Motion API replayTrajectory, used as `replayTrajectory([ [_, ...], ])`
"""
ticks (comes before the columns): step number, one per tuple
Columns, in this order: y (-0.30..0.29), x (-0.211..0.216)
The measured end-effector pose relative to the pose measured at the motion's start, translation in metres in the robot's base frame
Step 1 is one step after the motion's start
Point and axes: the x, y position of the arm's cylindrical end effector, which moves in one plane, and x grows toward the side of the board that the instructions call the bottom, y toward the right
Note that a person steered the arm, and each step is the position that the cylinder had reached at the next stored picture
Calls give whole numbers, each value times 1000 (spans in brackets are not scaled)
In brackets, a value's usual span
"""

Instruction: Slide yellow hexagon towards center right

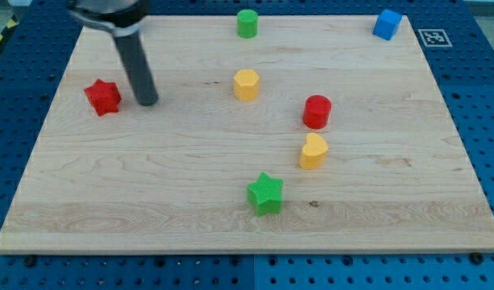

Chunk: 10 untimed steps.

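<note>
camera view | yellow hexagon (246, 84) looks light, rigid, slides easily | push its left face | my tip (148, 101) far left beside red star (103, 97) | no claw, bare rod

Bright, even light falls from above onto the pale wooden worktop (190, 177), with no harsh glare on the grain. Shadows are soft and short: a faint one sits beneath the green star (266, 193) and beside the red cylinder (317, 111). Focus is sharp across the board. The dark rod's upper end is cut off at the view's top edge.
</note>
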Motion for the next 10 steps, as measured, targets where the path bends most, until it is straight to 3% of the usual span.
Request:
replayTrajectory([
  [1,39,0],
  [5,43,1],
  [10,128,-23],
])
